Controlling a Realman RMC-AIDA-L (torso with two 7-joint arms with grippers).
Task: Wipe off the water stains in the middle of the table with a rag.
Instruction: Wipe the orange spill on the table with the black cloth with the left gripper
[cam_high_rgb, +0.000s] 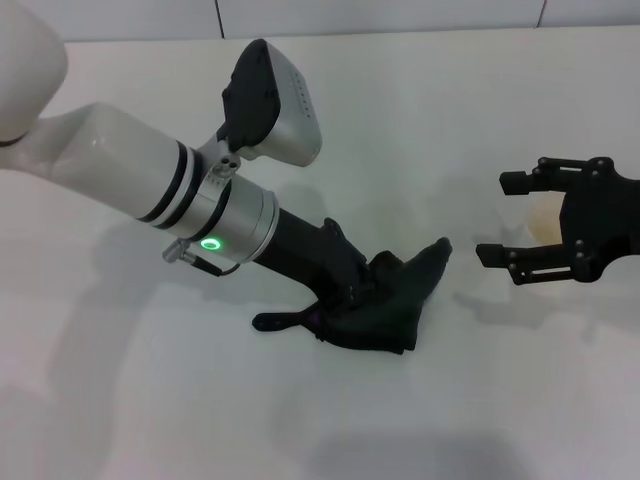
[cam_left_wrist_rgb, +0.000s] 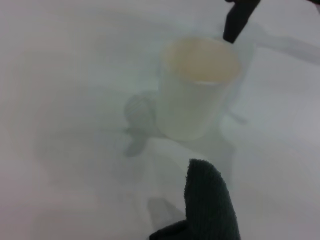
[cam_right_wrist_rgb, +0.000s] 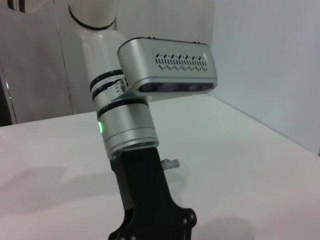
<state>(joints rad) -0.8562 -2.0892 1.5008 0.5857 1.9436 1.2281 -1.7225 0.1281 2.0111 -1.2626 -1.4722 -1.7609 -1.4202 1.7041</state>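
Your left end effector (cam_high_rgb: 365, 295) presses the rag (cam_high_rgb: 390, 305) onto the tabletop (cam_high_rgb: 420, 120), holding it; just beyond, your right end effector (cam_high_rgb: 508, 218) gapes wide above a cup (cam_left_wrist_rgb: 197, 85).

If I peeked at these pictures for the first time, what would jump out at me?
The big white left arm reaches across the table, its left hand pressed down into a dark rag in the middle. To the right, the black right hand is open above a pale translucent cup. A small green light glows on the left arm's wrist.
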